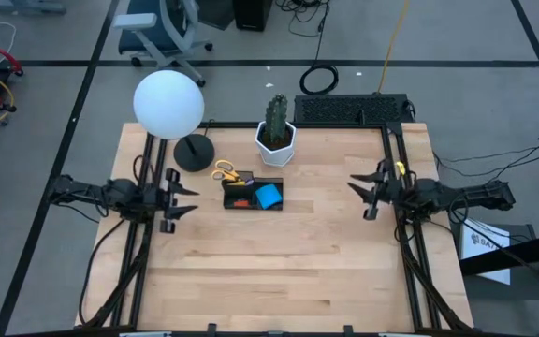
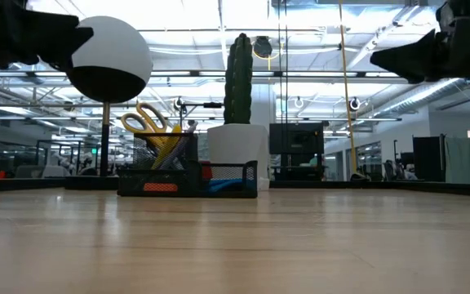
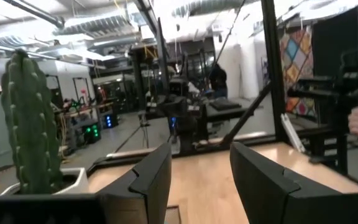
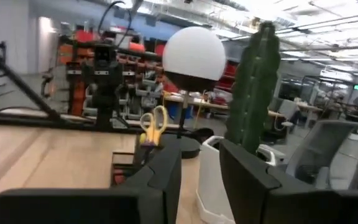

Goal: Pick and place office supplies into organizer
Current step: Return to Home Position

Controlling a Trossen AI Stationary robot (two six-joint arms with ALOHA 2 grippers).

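Up close, my dark left gripper (image 1: 186,199) hangs spread and unloaded at 9 o'clock of the black mesh organizer (image 1: 226,195), right gripper (image 1: 362,195) likewise at 3. Yellow-handled scissors (image 1: 225,172), blue sticky-note pad (image 1: 268,196) inside; rest unreadable.

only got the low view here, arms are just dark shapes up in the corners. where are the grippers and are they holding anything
Observer: From above, the left gripper hangs over the table's left side, open and empty, apart from the organizer.
Operator: and the right one
Observer: The right gripper faces it from the table's right side, open, with nothing between its fingers.
Operator: what's the blue bit low in the tray
Observer: A blue sticky-note pad, lying in the organizer's compartment on the right arm's side.
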